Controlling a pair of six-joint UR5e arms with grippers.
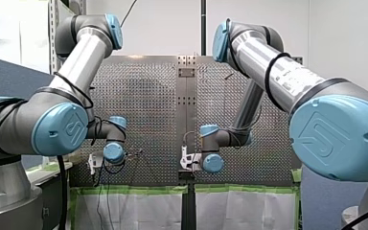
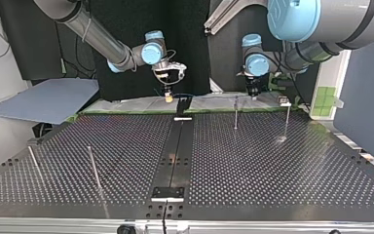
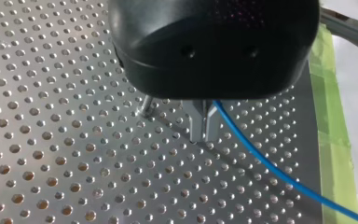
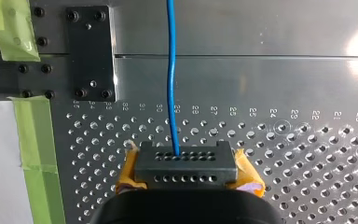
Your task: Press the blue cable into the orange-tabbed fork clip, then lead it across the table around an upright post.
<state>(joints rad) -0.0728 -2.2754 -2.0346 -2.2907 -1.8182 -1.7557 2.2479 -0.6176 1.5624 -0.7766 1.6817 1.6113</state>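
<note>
Blue cable (image 3: 261,158) is held by both end effectors low over the counter's (image 2: 272,161) green-taped edge, probably to keep it straight for seating. I cannot make out the clip. My left end effector (image 3: 204,126) points down, pinched shut on it near an upright post (image 2: 235,112). My right end effector (image 4: 182,161) clamps it between yellow pads.

You had two robot arms to count: my left arm (image 1: 74,67) and my right arm (image 1: 278,72). Each arm had one gripper, so that made two: my left gripper (image 3: 204,136) and my right gripper (image 2: 168,97). There was one blue cable (image 4: 171,70). There was one table (image 2: 272,165) full of little holes. Four thin posts stood on it: the first post (image 2: 235,113), the second post (image 2: 287,121), the third post (image 2: 93,168) and the fourth post (image 2: 33,162).
</note>
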